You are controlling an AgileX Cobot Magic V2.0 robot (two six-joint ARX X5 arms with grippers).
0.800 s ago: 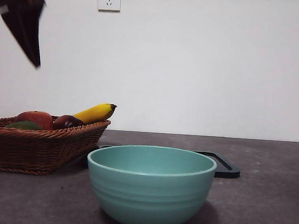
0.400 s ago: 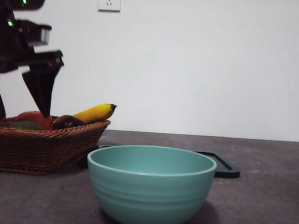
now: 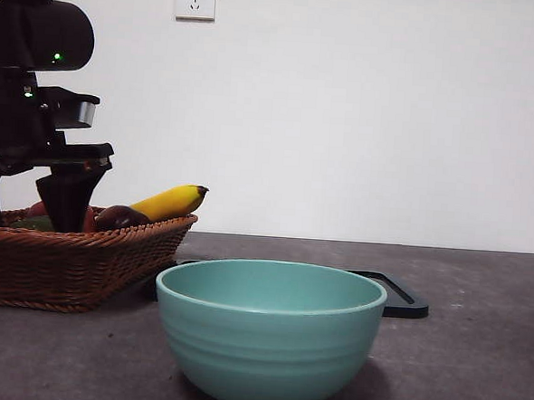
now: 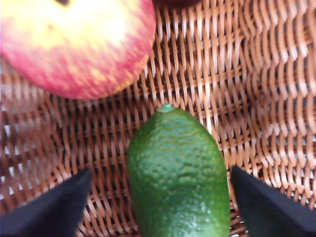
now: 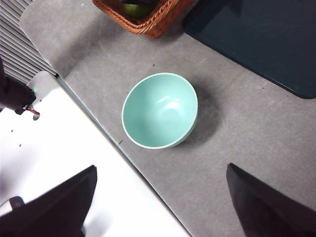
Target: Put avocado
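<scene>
The avocado (image 4: 177, 173) is dull green and bumpy and lies in the wicker basket (image 4: 247, 74). My left gripper (image 4: 160, 169) is open, with one jaw on each side of the avocado and not touching it. In the front view this gripper (image 3: 26, 208) reaches down into the basket (image 3: 63, 265) at the far left and hides part of the avocado. The right wrist view shows a bit of green in the basket (image 5: 158, 17). My right gripper (image 5: 160, 207) is open and empty, high above the table.
A red-yellow apple (image 4: 74, 44) lies just beyond the avocado. A banana (image 3: 169, 201) and a dark purple-red fruit (image 3: 121, 216) rest at the basket's right end. A teal bowl (image 3: 268, 332) stands in front, with a black tray (image 3: 397, 294) behind it.
My left arm has come down from the top left corner into the basket, and its jaws now stand around the avocado. The fruit, the bowl and the tray have not moved.
</scene>
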